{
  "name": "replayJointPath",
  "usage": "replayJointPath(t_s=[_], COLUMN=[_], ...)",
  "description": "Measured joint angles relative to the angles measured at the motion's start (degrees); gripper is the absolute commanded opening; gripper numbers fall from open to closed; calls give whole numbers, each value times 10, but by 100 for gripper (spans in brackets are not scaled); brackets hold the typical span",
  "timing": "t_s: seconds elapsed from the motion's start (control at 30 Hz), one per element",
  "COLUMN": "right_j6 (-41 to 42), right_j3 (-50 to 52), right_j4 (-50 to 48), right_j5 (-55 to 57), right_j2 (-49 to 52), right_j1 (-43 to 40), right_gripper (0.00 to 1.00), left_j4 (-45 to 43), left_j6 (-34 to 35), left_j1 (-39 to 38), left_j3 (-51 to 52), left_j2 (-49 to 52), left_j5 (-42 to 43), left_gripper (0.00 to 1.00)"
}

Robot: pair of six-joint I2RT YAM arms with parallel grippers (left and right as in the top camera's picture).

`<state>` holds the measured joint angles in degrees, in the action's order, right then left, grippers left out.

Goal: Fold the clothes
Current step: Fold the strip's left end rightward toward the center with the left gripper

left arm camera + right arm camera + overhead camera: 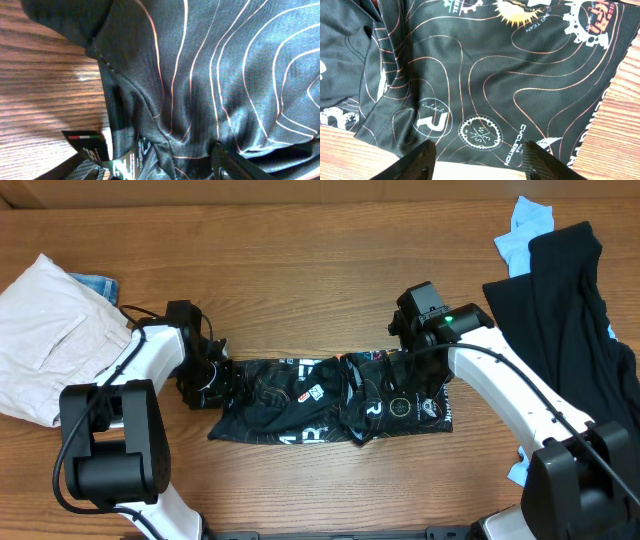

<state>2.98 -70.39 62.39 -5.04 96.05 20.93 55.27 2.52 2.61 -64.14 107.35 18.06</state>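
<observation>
The black jersey shirt (330, 400) lies bunched in a long strip across the middle of the table, with white lettering, logos and thin orange wavy lines showing. My left gripper (215, 380) is at its left end. In the left wrist view the fingers (160, 167) are spread apart, with jersey fabric (210, 75) and a printed tag between them. My right gripper (405, 340) is at the jersey's upper right edge. In the right wrist view it (480, 160) is open and empty just above the printed cloth (485, 75).
Pale trousers (45, 330) lie at the far left with a bit of blue denim (95, 283) behind them. A plain black garment (570, 320) and a light blue one (525, 230) lie piled at the right edge. Bare wood table (300, 270) lies behind the jersey.
</observation>
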Motion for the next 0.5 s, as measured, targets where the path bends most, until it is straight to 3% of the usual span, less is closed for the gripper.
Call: replayJointPath(t_s=[0.2, 0.5], right_j6=[0, 0], right_j3=[0, 0], right_j4=[0, -3], right_j5=[0, 0], right_j2=[0, 0], right_j1=[0, 0], right_gripper=[59, 59], left_j4=[-10, -93], left_j6=[-11, -30], left_j1=[0, -1], left_j3=[2, 58], left_j2=[-1, -33], left_j5=[2, 53], left_gripper=[73, 49])
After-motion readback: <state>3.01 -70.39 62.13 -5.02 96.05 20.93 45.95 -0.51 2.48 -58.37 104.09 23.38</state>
